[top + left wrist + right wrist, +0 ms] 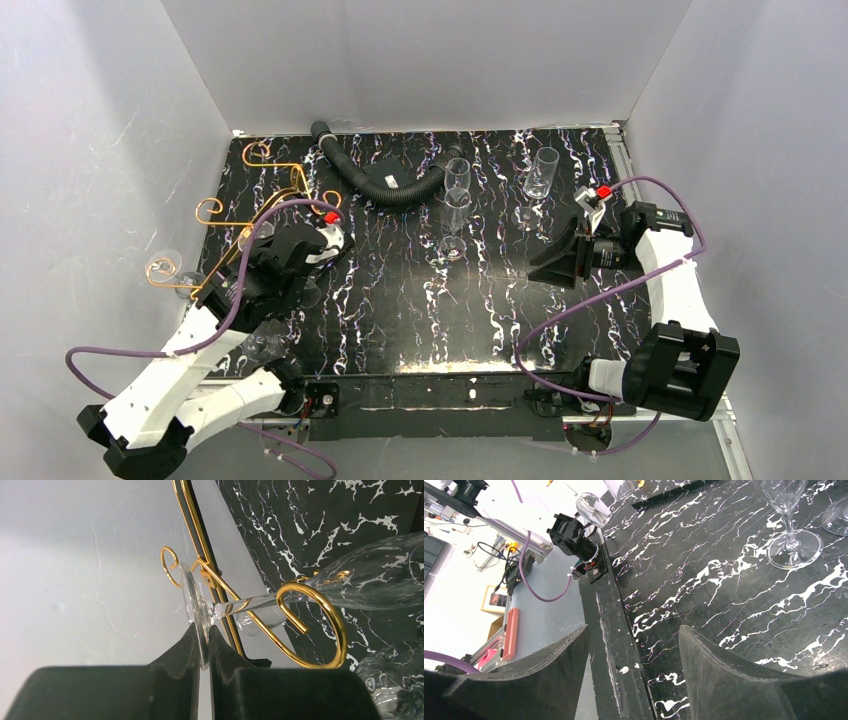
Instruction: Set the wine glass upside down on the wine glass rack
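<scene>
My left gripper point(202, 630) is shut on the edge of the round foot point(194, 597) of a clear wine glass. The glass lies sideways, and its stem point(250, 601) runs right through a curled scroll point(320, 611) of the gold wire wine glass rack point(262, 190). Its bowl point(380, 580) reaches over the black marbled table. The rack stands at the table's left edge beside the white wall. Over the right half of the table, my right gripper point(556, 262) point(631, 632) is open with nothing between its fingers.
Upright glasses stand mid-table point(455, 215) and at the back right point(541, 172). A black corrugated hose point(385, 185) lies at the back. Another glass bowl point(395, 680) sits close below the held one. White walls enclose the left, back and right sides.
</scene>
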Controlling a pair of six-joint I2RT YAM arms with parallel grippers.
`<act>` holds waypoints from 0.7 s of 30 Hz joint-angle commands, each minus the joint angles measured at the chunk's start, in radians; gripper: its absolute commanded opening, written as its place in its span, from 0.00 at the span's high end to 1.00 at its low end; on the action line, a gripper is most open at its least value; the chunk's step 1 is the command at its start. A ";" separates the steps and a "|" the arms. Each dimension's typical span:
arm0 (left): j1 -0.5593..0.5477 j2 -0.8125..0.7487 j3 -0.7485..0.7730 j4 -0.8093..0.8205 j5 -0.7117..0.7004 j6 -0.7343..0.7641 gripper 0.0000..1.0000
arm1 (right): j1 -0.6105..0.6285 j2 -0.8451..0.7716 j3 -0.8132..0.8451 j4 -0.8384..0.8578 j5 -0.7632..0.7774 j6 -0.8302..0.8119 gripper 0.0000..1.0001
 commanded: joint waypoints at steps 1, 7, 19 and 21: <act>0.027 -0.011 -0.024 -0.048 -0.026 -0.023 1.00 | -0.005 0.006 0.042 -0.052 -0.031 -0.054 0.27; 0.030 -0.016 -0.016 -0.095 -0.007 -0.058 1.00 | -0.007 0.009 0.043 -0.057 -0.032 -0.058 0.27; 0.030 -0.038 0.026 -0.199 0.122 -0.121 1.00 | -0.008 0.027 0.052 -0.097 -0.036 -0.101 0.27; 0.030 -0.042 0.034 -0.204 0.151 -0.132 1.00 | -0.008 0.031 0.052 -0.103 -0.036 -0.107 0.27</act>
